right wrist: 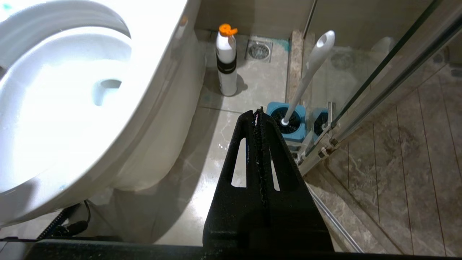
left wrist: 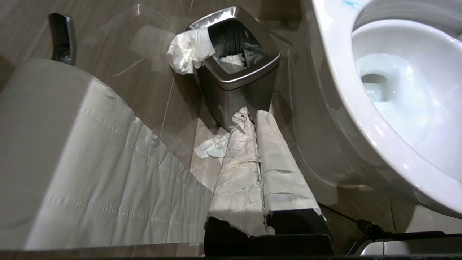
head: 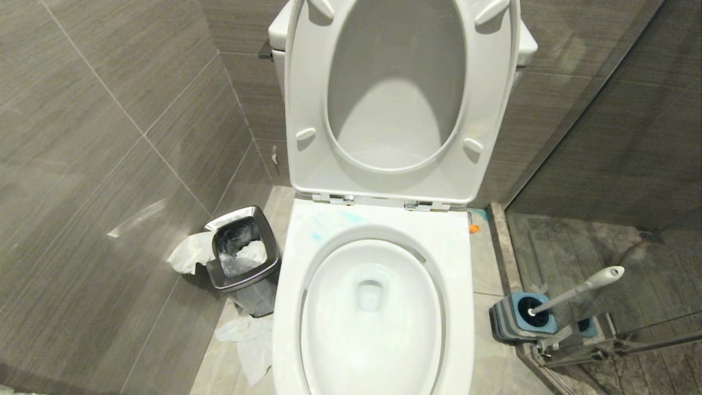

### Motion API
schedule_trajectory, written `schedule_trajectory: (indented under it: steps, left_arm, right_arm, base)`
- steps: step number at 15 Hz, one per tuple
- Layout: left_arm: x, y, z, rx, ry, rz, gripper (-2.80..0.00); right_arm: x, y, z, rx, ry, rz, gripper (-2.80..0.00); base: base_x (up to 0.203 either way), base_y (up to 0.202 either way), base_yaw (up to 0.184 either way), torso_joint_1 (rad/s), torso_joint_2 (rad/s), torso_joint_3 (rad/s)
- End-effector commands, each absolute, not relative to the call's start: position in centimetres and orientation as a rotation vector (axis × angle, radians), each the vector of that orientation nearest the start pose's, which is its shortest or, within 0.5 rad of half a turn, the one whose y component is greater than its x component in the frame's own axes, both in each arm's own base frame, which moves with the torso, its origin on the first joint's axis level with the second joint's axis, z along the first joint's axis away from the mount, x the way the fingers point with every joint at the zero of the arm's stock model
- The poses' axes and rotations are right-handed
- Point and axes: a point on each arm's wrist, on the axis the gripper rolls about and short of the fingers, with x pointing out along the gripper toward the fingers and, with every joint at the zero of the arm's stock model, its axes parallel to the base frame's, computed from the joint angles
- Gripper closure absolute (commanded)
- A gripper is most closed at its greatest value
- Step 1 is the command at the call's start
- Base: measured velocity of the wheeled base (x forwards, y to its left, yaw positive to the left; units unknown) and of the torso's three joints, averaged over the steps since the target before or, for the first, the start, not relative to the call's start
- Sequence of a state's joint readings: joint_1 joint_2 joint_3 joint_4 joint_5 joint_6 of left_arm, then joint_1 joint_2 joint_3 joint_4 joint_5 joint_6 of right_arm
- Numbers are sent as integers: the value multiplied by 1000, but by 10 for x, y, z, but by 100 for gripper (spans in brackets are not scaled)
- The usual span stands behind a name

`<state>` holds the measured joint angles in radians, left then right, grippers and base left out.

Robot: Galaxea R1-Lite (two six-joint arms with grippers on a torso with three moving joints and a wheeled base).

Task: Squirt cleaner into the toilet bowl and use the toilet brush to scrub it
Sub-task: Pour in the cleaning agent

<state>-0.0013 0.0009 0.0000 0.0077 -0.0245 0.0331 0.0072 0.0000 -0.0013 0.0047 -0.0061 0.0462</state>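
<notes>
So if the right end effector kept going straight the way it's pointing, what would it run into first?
Probably the blue-topped brush holder, where the toilet brush stands. The shut right end effector points down toward it, though depth is unclear and it might meet the floor tile just short of it.

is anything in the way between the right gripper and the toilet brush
Nothing visible. The shut right gripper hangs over bare floor tile, with the toilet brush standing in its blue holder just beyond. The bottle stands off to the side.
</notes>
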Motion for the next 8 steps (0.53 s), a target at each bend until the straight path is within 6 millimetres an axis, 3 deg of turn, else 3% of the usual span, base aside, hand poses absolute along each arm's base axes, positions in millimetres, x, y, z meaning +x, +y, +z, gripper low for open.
schedule_trajectory:
  steps: [1,8]
  left_arm:
    - [-23,-1,74,34,10,-26,0]
    - [-23,-1,74,32,9,-25,0]
  right_arm:
    - [-23,0,75,46,3,1,0]
    - [-23,0,75,46,3,1,0]
  base:
    - [0,0,0,7,3,-189]
    - [0,0,0,3,3,-197]
